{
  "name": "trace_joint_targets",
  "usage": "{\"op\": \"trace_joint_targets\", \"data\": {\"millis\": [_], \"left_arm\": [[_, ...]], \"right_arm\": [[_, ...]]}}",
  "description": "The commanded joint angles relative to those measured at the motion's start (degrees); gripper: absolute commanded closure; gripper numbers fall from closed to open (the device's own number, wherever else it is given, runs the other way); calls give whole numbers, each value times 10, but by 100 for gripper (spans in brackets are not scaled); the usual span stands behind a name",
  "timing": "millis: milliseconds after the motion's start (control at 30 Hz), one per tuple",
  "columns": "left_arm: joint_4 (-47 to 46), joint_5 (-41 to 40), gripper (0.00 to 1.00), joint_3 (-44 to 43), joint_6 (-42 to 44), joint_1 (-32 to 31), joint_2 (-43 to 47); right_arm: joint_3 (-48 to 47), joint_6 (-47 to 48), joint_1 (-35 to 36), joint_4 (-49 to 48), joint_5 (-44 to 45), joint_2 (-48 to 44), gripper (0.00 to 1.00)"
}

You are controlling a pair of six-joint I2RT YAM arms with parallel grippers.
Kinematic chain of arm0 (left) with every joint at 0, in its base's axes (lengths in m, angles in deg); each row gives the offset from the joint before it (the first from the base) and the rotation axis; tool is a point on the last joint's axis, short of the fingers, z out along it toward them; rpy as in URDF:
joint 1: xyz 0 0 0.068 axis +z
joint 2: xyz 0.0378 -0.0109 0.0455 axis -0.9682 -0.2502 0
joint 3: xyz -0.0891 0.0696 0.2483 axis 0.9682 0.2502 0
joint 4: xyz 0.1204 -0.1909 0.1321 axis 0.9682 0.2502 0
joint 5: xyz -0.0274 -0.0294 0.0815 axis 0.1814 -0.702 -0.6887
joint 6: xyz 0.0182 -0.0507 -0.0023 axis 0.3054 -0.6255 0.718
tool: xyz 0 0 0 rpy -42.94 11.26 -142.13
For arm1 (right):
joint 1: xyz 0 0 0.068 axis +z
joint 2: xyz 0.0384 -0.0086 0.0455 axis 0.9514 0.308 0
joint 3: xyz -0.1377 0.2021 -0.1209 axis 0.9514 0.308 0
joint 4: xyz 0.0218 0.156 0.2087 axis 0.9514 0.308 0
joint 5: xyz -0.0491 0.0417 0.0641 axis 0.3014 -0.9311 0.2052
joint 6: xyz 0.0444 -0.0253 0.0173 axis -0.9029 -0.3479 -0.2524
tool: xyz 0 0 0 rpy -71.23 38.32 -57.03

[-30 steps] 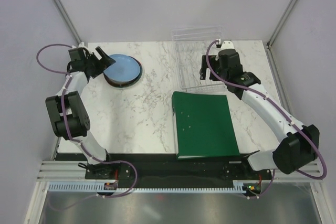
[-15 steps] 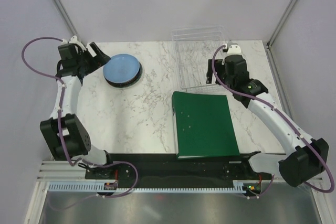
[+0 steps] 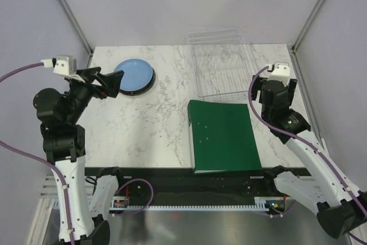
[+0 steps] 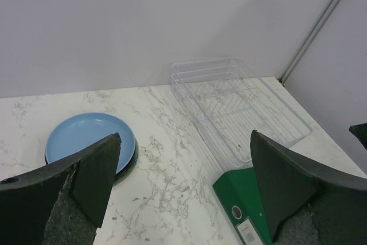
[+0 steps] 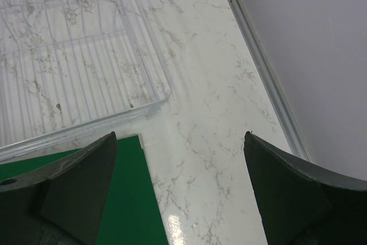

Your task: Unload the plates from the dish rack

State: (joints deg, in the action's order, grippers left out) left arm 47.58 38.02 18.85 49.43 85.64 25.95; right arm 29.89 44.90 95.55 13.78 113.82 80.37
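Plainly, the light blue plate [image 3: 134, 74] tops darker plates [image 3: 137, 90]; left claw [image 4: 184, 142] and right claw [image 5: 179, 139] both gape empty.

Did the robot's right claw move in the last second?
Yes. The right claw drew back off the clear plastic dish rack toward the right edge of the marble table.

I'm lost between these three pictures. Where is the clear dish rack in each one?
Top external: dish rack upper right of centre.
Left wrist: dish rack right of centre.
Right wrist: dish rack upper left.
Shared landmark: the green folder beside the rack's near edge.
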Motion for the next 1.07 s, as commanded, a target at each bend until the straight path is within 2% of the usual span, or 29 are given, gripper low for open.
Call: {"op": "trace_joint_targets", "data": {"millis": [0,167,400,633,1033], "left_arm": [[40,7,0,53,70,0,23],[42,-60,0,122,99,-2,52],[19,-118,0,167,101,-6,51],[16,-116,0,194,104,-10,33],[2,-117,0,193,108,-13,37]], "right_arm": [[18,-14,0,-25,44,3,2],[21,-44,-1,-27,58,23,2],[42,-40,1,-56,53,23,2],[59,-35,0,-78,49,22,2],[62,-34,-1,-81,50,24,2]]}}
